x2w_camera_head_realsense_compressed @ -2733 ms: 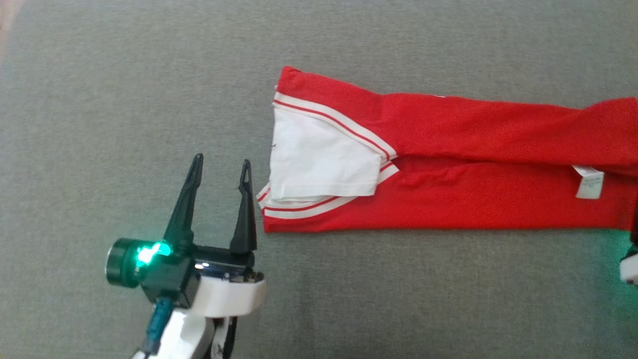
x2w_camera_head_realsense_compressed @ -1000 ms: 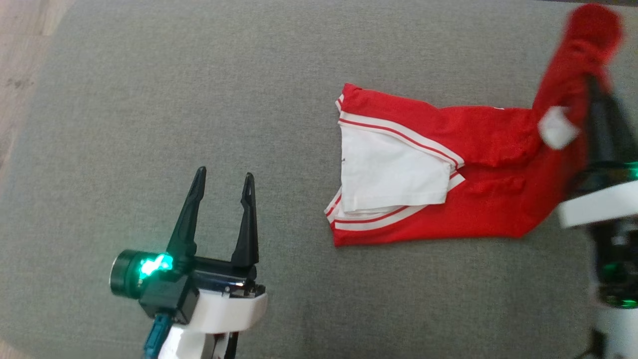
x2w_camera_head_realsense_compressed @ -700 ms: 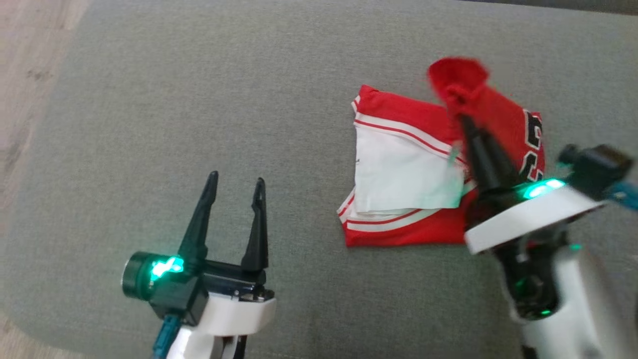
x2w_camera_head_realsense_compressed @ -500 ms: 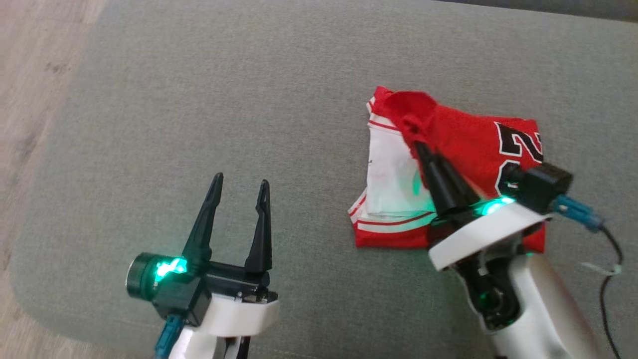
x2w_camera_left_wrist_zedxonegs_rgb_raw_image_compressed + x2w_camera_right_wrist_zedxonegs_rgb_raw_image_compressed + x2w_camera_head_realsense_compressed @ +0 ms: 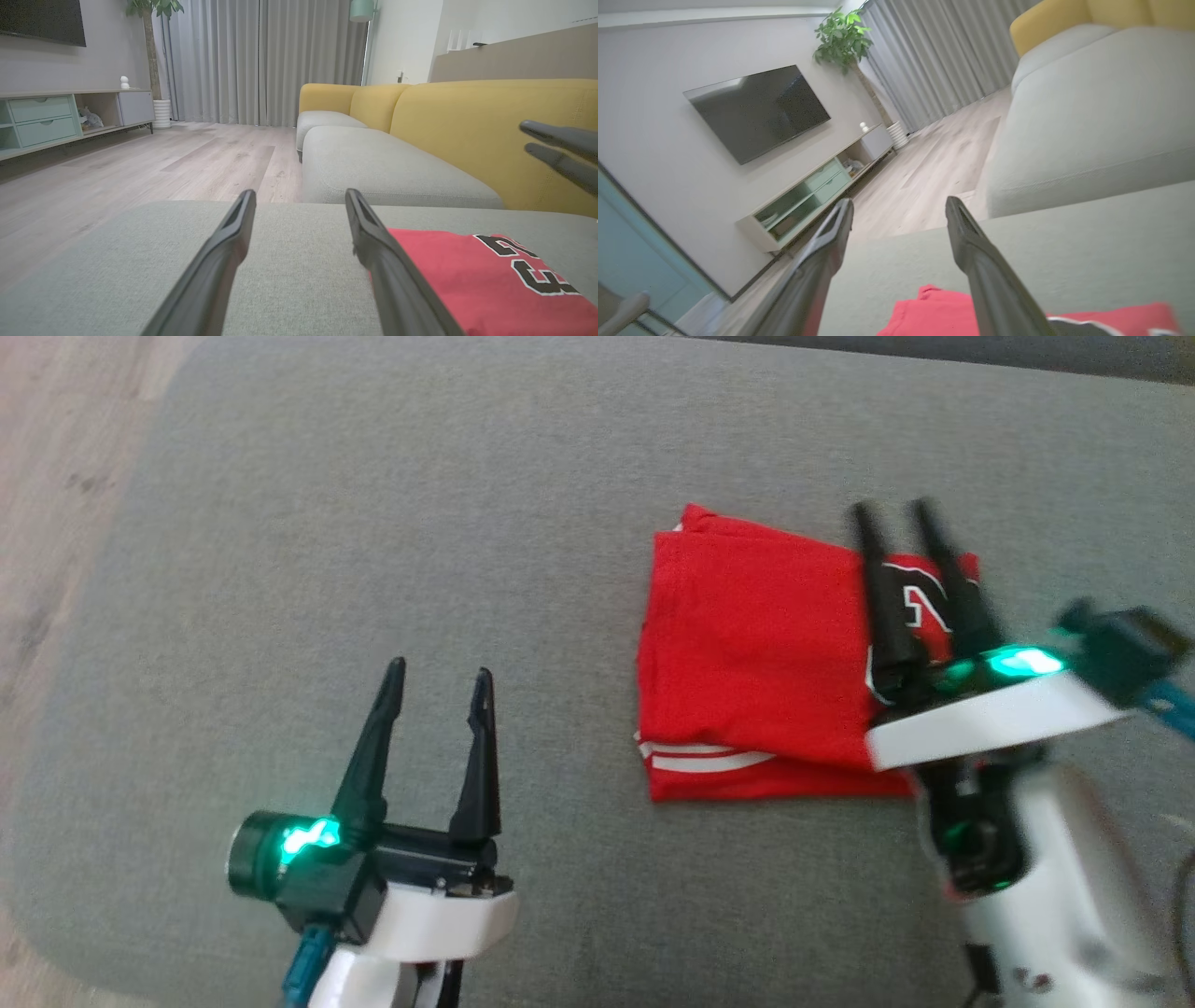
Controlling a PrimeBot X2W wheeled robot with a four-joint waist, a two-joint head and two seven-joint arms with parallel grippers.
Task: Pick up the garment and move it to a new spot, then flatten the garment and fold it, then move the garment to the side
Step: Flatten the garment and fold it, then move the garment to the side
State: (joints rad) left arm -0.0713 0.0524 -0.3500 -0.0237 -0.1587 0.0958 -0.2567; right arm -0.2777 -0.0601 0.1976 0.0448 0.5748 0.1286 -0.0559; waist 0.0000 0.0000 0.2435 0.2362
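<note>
my right end effector [image 5: 893,513] is wide open and empty above the folded garment [image 5: 747,644] so the fold can lie flat, and my left end effector [image 5: 440,669] is open and empty too.

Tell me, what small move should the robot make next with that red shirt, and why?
Probably lower the right gripper to pinch an edge of the garment. The garment lies folded on the grey cushion, the right gripper hangs open above it holding nothing, and moving it aside is the step left.
</note>
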